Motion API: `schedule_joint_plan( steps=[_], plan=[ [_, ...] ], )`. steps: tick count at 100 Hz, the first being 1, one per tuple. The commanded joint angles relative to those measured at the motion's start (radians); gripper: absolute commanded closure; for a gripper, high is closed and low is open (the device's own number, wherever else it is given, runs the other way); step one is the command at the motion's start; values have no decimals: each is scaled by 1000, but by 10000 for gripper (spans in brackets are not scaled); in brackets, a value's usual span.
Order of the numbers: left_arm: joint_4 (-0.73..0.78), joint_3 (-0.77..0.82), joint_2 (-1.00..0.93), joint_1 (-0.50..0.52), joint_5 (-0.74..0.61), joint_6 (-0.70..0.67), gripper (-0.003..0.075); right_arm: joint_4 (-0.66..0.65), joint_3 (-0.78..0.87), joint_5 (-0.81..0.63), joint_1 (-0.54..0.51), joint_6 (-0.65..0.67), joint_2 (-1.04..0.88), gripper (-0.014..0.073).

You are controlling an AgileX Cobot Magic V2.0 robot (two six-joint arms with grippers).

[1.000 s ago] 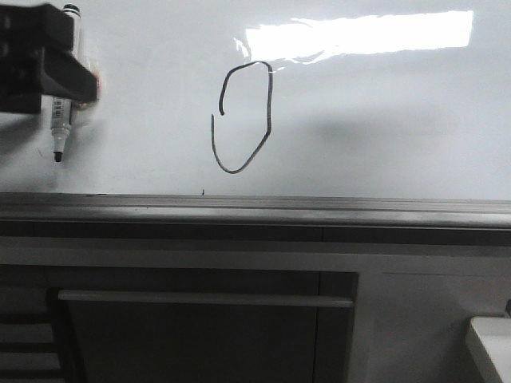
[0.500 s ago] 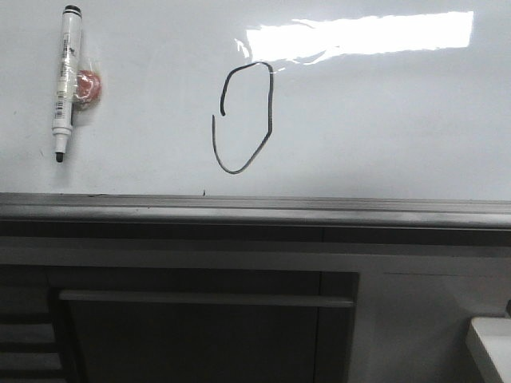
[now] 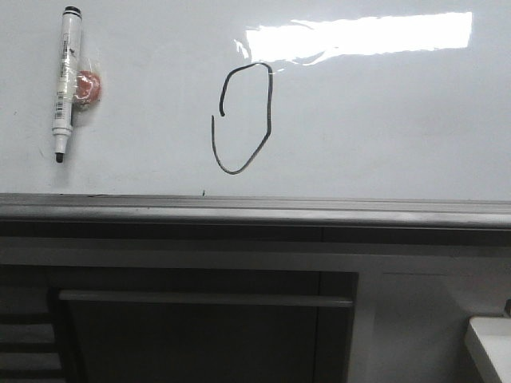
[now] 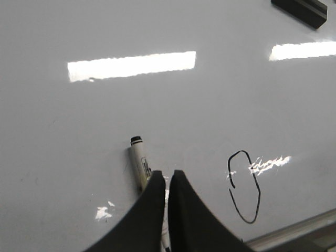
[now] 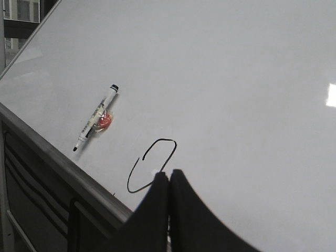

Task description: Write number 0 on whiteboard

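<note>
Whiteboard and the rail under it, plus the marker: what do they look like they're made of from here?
The whiteboard looks like a glossy coated panel: it mirrors the ceiling lights sharply. The rail along its lower edge looks like brushed grey metal, with a dull even sheen. The marker looks like white plastic, printed, with a dark tip; which plastic cannot be told.

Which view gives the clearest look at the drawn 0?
The front view: the number 0 is seen head-on and whole, its upper-left gap plain. The left wrist view shows it small and slanted; in the right wrist view the shut pincers cover part of its lower right stroke.
</note>
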Motion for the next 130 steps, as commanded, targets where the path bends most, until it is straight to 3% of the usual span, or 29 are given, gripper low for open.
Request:
schedule_joint_plan(
  steps=[1,100,114,130],
  plan=[
    [32,-9,-38,3,-20,-5,741,2,27,-81,1,-5,-56,650],
    [64,18,-69,4,-7,-5,741,2,71,-79,1,-5,-101,650],
    [71,62,-115,95,-3,-5,741,2,71,-79,1,-5,-101,650],
    [37,162,-212,304,2,-5,741,2,71,-79,1,-5,-101,650]
  ],
)
